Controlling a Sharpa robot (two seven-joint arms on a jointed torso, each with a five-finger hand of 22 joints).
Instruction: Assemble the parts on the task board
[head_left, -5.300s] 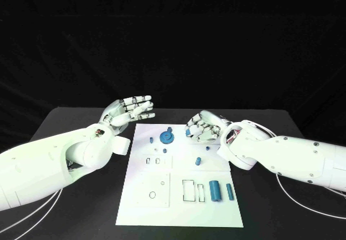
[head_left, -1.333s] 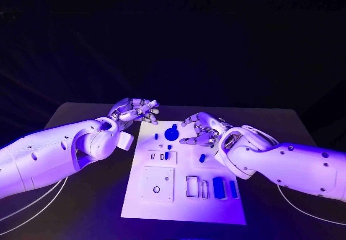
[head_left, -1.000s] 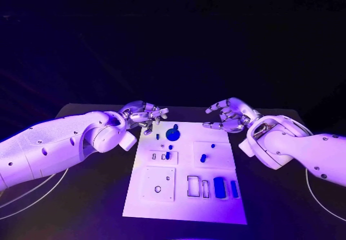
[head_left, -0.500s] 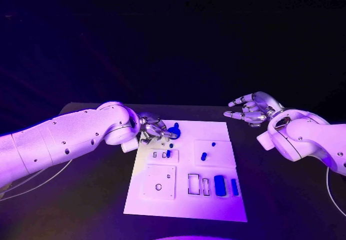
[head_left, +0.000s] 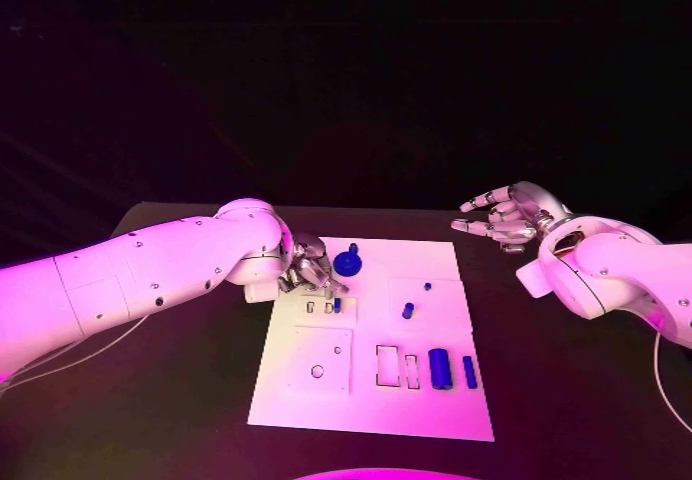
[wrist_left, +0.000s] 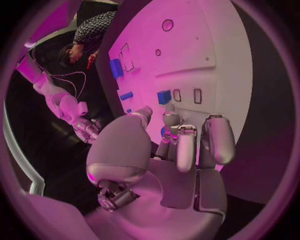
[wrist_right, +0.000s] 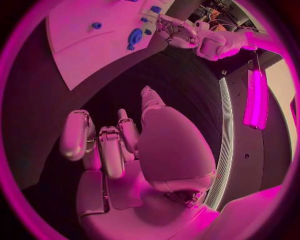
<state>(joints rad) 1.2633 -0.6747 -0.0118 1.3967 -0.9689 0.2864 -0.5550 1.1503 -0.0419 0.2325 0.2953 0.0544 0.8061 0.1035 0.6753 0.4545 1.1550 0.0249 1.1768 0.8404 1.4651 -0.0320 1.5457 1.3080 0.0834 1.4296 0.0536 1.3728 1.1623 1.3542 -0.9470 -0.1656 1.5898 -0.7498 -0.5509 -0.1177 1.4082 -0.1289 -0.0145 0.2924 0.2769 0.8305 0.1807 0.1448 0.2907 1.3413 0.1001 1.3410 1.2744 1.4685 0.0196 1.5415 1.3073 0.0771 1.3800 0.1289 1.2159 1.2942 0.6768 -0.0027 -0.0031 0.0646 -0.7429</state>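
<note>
No legible writing on task board (head_left: 433, 400)

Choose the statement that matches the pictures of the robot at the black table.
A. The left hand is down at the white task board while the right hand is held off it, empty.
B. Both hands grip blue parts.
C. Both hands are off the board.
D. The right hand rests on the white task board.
A: the silver left hand has its fingers down at the white task board's upper left part, while the silver right hand hangs beside the board over the black table, fingers apart, holding nothing.
</note>
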